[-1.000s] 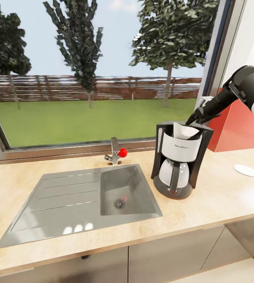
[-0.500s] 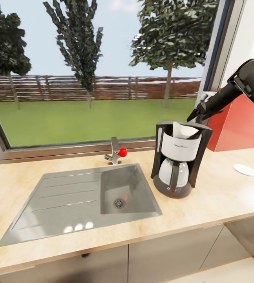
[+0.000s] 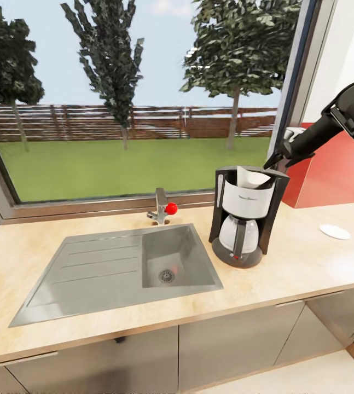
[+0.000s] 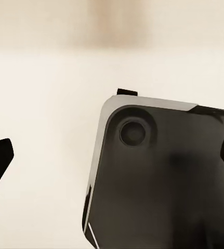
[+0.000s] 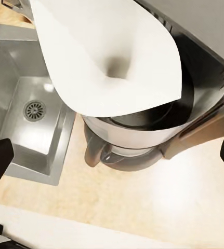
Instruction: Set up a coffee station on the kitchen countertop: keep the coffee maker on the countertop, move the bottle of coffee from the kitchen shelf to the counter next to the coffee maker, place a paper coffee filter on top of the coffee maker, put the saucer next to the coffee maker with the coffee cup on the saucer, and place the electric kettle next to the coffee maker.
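Coffee maker (image 3: 245, 216), tall, black, white-fronted, stands mid-depth on the light wood-grain countertop (image 3: 286, 273) beside the steel sink (image 3: 116, 268), a white paper filter (image 3: 250, 178) in its top, the black right gripper (image 3: 272, 158) spread-jawed just above.

Light wood-grain counter (image 3: 308, 262), pale tan and faintly mottled, over glossy dark grey cabinet fronts (image 3: 237, 350). The sink (image 3: 116, 268) is brushed steel grey, and there's a bright red knob (image 3: 171, 208) on the grey tap. The coffee maker (image 3: 245, 216) is black with a white front panel, a pale glass carafe and a tiny red switch at the base. A white paper filter (image 5: 109, 57), creamy in the fold, sits in its top. A plain white saucer (image 3: 334, 231) lies before a red panel (image 3: 335, 175). The right arm's fingers (image 3: 271, 160) are black.
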Robot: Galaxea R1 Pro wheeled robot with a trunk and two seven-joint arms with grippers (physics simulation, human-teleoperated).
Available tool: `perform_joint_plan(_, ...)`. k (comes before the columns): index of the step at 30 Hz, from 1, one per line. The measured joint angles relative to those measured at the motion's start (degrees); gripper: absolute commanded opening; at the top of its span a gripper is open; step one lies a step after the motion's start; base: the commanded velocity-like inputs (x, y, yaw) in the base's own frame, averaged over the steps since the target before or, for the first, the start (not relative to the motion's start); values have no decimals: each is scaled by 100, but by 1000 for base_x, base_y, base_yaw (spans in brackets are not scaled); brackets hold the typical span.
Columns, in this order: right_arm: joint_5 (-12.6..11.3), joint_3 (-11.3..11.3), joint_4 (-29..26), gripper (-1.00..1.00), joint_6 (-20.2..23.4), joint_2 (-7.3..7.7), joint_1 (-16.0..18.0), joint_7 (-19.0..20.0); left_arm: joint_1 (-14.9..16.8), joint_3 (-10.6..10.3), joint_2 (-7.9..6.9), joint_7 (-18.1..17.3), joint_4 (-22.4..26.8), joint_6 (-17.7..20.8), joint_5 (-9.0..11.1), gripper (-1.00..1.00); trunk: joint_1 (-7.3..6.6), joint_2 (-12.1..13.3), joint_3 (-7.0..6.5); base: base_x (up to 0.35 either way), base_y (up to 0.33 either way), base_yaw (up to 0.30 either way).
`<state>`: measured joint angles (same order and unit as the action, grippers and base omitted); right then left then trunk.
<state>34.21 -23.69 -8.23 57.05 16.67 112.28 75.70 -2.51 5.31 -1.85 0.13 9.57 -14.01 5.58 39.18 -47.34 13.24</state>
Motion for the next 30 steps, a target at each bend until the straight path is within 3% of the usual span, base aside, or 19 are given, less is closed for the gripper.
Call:
perform_joint_plan(6, -13, 7, -2, 100, -5, 126, 1, 1, -1, 6, 1, 1, 1, 0, 0, 100, 1, 2, 0, -174, 0, 0)
perform_joint_plan(24, -18, 0, -1, 100, -8, 261, -2, 9, -1, 3, 0, 0, 0, 0, 0, 100, 1, 1, 0, -150, 0, 0)
perform_joint_plan(30, -10, -15, -1, 100, -14, 443, -4, 334, -2, 4, 0, 0, 0, 0, 0, 100, 1, 1, 0, -135, 0, 0)
